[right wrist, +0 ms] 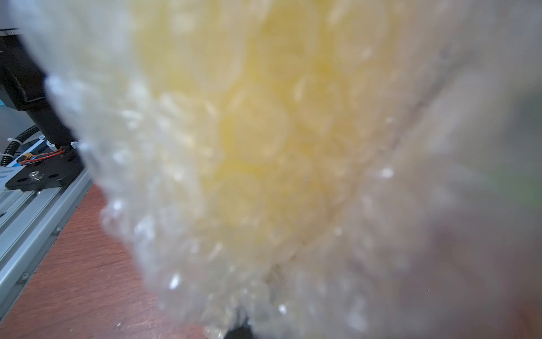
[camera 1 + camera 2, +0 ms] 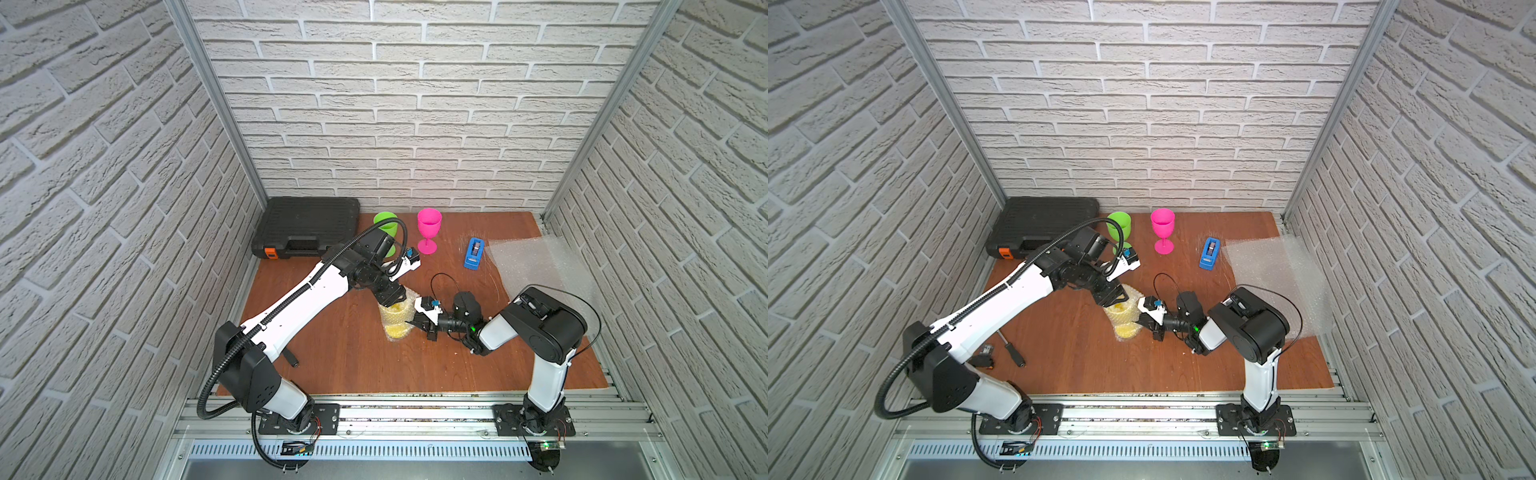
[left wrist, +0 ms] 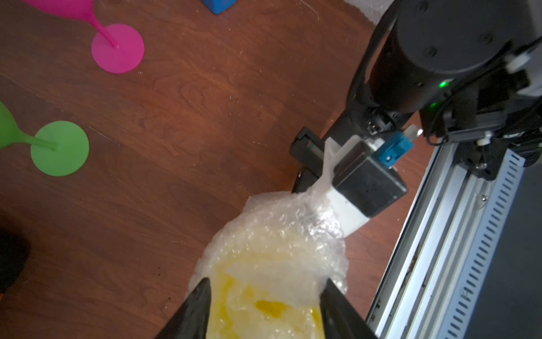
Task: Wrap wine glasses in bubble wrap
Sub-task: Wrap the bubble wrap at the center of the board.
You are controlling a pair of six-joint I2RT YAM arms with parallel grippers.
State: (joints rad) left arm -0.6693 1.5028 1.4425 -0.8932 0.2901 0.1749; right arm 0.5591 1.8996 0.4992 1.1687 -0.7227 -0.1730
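At the middle of the wooden table (image 2: 332,353), in both top views, I see the yellow goblet (image 2: 397,330) upright with bubble wrap (image 2: 410,298) bunched round it, so only a yellow blur shows through. The left gripper (image 3: 265,283) straddles the wrapped rim from above, jaws spread and released, with film brushing both fingers (image 3: 195,308). Its wrist covers the bowl's mouth in the top views.

The right gripper (image 2: 411,323) is clenched on a pinch of the wrap at the goblet's side. Its camera box (image 3: 366,182) hides the fingertips in the left wrist view, and its own wrist view is filled with out-of-focus film.

Upper centre, the green goblet (image 2: 386,226) is half hidden behind the left arm (image 2: 307,299), with the pink goblet (image 2: 429,230) beside it. Further right lie a blue tape dispenser (image 2: 474,252) and a spare bubble wrap sheet (image 2: 536,266), faint against the wall. A black tool case (image 2: 307,226) fills the table's upper left corner.
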